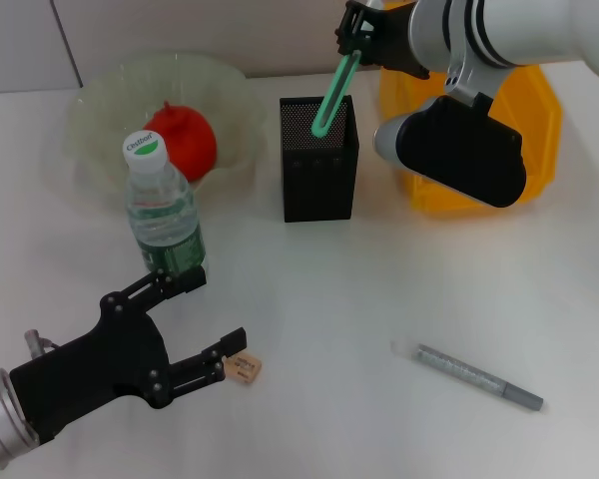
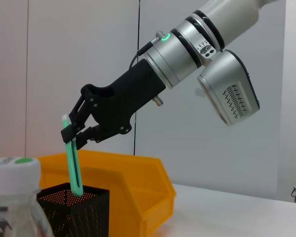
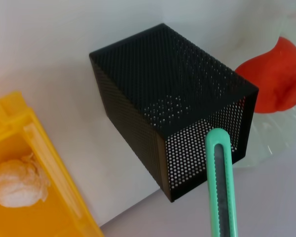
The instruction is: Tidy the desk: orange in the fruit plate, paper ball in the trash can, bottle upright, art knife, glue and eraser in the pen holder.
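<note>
A lab-like test bench: bare white table [image 1: 379, 279], plain panelled wall [image 2: 64, 59], yellow bin [image 1: 539, 120]

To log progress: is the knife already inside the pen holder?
Partly: the knife tip is inside the pen holder, held by the right gripper.

From the head view we look forward and down on the whole tabletop [image 1: 309, 299], with the black mesh pen holder [image 1: 319, 170] near the middle and the left gripper [image 1: 195, 329] close in the foreground. In the left wrist view we look low and level across the tabletop [image 2: 237, 207], past the bottle [image 2: 15, 197] standing very near the lens, toward the pen holder [image 2: 74, 212], the yellow bin [image 2: 133, 192] and the right gripper [image 2: 71, 133] above them. In the right wrist view we look steeply down, at close range, on the pen holder [image 3: 172, 113] and the green art knife [image 3: 222, 187]. All three views share the pen holder and art knife.
</note>
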You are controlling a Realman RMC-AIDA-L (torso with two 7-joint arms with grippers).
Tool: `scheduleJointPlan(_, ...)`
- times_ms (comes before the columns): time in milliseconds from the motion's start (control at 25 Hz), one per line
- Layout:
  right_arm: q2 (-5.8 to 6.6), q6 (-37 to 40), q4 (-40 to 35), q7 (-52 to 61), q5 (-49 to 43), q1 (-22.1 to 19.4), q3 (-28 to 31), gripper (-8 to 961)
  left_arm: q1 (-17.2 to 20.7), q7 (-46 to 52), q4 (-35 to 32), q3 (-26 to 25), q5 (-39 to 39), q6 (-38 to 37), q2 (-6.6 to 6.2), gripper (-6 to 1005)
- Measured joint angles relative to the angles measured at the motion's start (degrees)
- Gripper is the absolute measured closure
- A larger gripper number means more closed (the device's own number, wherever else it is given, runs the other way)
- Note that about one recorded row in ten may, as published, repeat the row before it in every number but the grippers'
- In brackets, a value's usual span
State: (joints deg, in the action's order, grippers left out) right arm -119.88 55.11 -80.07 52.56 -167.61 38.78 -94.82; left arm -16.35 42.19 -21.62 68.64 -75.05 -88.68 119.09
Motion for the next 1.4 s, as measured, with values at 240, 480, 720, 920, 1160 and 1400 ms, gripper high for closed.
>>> scheduleJointPlan(240, 0.00, 0.07, 0.19, 0.34, 0.00, 0.02, -0.20, 687, 0.01, 0.00, 0.00, 0.00, 0.06, 0.00, 0.00, 188)
scheduleJointPlan(480, 0.00, 0.09, 0.43, 1.76, 0.00, 0.12, -0.48, 683, 0.16, 0.00, 0.00, 0.04, 0.55, -0.07, 0.00, 188)
scheduleJointPlan(720, 0.00, 0.02, 0.18, 1.97, -0.07, 0.20, -0.66, 681, 0.05, 0.00, 0.00, 0.14, 0.71, -0.14, 0.00, 188)
scheduleJointPlan(920, 0.00, -0.47, -1.81, 5.46, -0.01, 0.44, 0.08, 681, 0.20, 0.00, 0.00, 0.16, 0.71, -0.35, -0.01, 189)
scheduleJointPlan(1160, 0.00, -1.27, -6.86, 13.89, 0.21, -0.69, 2.83, 678, 0.43, 0.00, -0.32, 0.13, 0.71, -0.52, -0.16, 189)
scheduleJointPlan(1400, 0.00, -9.09, -12.65, 26.04, 2.47, -3.71, 8.89, 676, 0.25, 0.00, -0.49, 0.01, 0.69, -0.60, -0.26, 189)
